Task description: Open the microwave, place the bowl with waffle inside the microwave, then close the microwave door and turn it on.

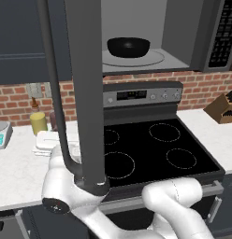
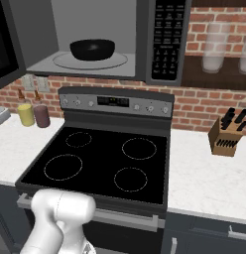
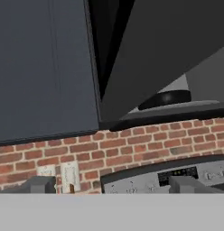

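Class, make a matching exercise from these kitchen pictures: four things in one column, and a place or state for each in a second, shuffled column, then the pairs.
Things:
1. bowl
2. microwave door
3. knife block
4. pincer

Places or states:
A. swung open
B. on the counter right of the stove
C. open, holding nothing
D. on the turntable inside the microwave

Pairs: 1-D, 2-A, 3-B, 4-C

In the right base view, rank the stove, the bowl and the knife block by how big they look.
1. Stove, by far the largest.
2. Bowl on the microwave turntable.
3. Knife block, close to the bowl; it stands at a different depth, so the last two places are unsure.
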